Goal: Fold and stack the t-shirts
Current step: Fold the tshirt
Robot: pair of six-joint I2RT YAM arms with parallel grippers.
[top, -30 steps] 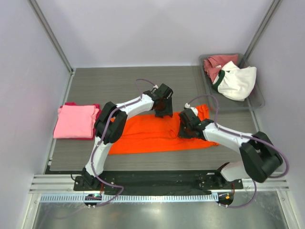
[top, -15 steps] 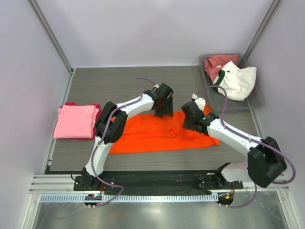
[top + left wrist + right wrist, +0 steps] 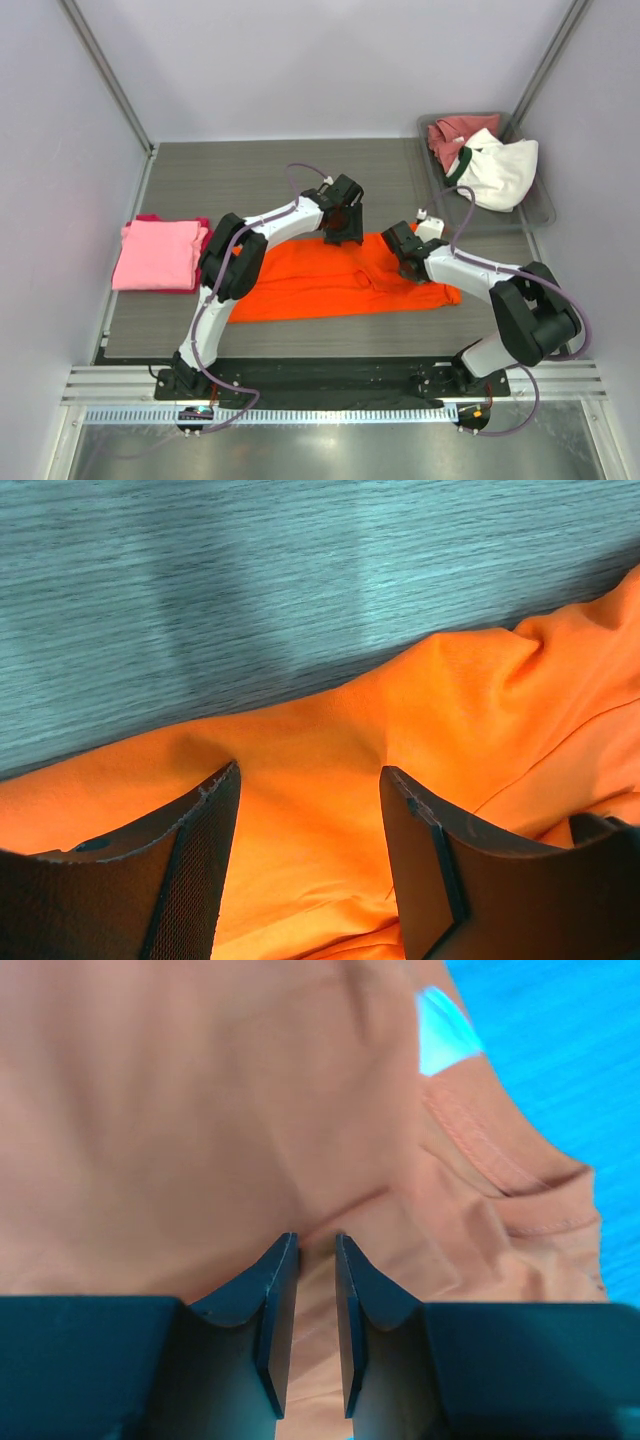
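Note:
A bright orange t-shirt [image 3: 320, 285] lies spread flat in the middle of the table. My left gripper [image 3: 345, 228] rests at its far edge, open; in the left wrist view its gripper [image 3: 310, 770] straddles smooth orange cloth [image 3: 330, 720] with a wide gap. My right gripper [image 3: 405, 252] is low over the shirt's right part. In the right wrist view its gripper [image 3: 316, 1238] stands nearly closed, with a raised crease of the shirt [image 3: 200, 1110] running in between the tips. A folded light pink t-shirt [image 3: 158, 253] lies on a magenta one [image 3: 150, 217] at the left.
A grey bin [image 3: 540, 208] at the back right holds a dusty rose-red t-shirt [image 3: 455, 132] and a white t-shirt with a dark green collar [image 3: 500, 170], both crumpled. Walls and posts close in the table on three sides.
The right gripper has moved to the right over the orange shirt, and the shirt's far right corner has been drawn in. The left arm has stayed put.

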